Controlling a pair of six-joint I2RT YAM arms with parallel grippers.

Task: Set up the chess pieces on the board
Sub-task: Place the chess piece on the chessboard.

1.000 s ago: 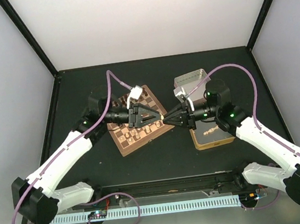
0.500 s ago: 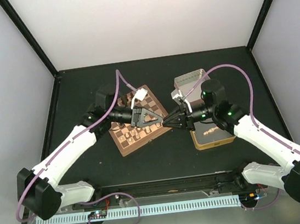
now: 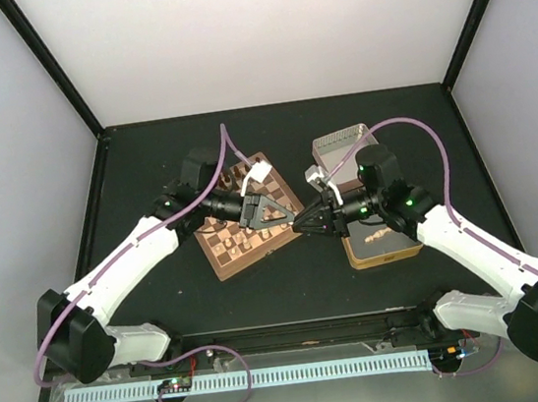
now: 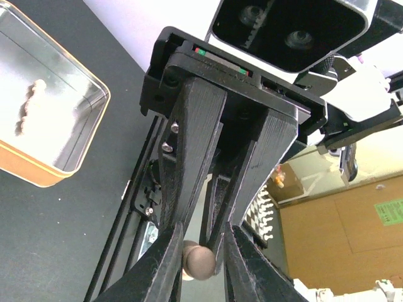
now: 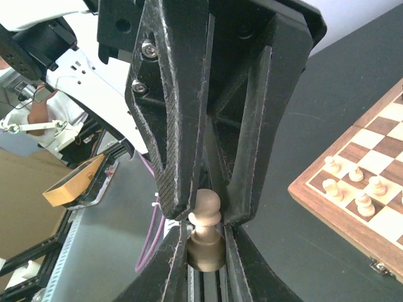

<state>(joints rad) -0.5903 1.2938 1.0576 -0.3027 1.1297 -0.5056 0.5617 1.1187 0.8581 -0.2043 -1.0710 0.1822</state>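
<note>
My two grippers meet tip to tip just off the right edge of the board (image 3: pixel 220 263). A pale pawn (image 5: pixel 208 217) stands between them. My right gripper (image 5: pixel 206 251) is shut on its base, and the left gripper's fingers (image 5: pixel 176 163) are closing round its head from above. In the left wrist view my left gripper's part-open fingers stand round the pawn's round head (image 4: pixel 200 261), and the right gripper's fingers (image 4: pixel 195 145) point in from above. Several pale pieces (image 5: pixel 356 185) stand on the board (image 5: pixel 327 207). In the top view the pawn is hidden between the tips of the left gripper (image 3: pixel 287 220) and the right gripper (image 3: pixel 299 223).
A gold tin (image 3: pixel 387 255) lies right of the board with a pale piece (image 3: pixel 377 235) in it; the tin (image 4: pixel 38 173) also shows in the left wrist view. A silvery lid (image 3: pixel 341 142) sits behind it. Dark pieces (image 3: pixel 236 177) stand along the board's far side.
My left gripper has stayed at the right gripper's tip and partly closed its jaws round the pawn's head. The right gripper has stayed shut on the pawn.
</note>
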